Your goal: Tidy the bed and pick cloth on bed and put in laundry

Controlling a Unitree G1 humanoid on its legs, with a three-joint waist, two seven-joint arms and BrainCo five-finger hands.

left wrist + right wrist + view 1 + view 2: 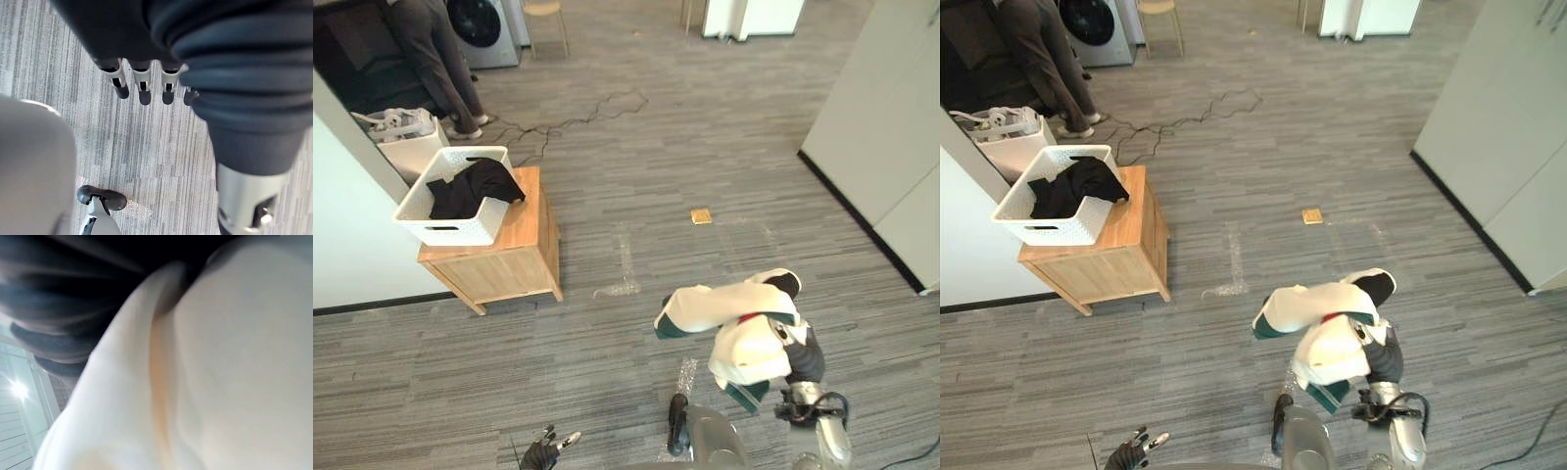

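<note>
So the white cloth (744, 338), the one with the dark green trim, is off the bed and bundled over the right arm. It's well apart from the laundry basket (450, 231), with a wide stretch of floor between them. The right robot hand (808, 357) is buried under the fabric, and its wrist view is just pale cloth right up close. I honestly can't tell how it's gripping, only that the bundle rides on that arm.

The basket sits on the tabletop (530, 211) of a small wooden cabinet (504, 266), with a black cloth (470, 186) already dumped inside and spilling over one rim. A person (435, 59) stands beyond the basket, on the side far from the robot.

The bit that matters is that the bundle's upper fold runs roughly sideways, with one sleeve end poking toward the basket. The rest hangs down from the arm.

The left robot hand (543, 454) is the one nearer the basket, but it's empty. Its fingers (143, 90) hang loose and straight over bare floor. My guess is the robot has to close the whole gap before the right arm can drop anything in.
</note>
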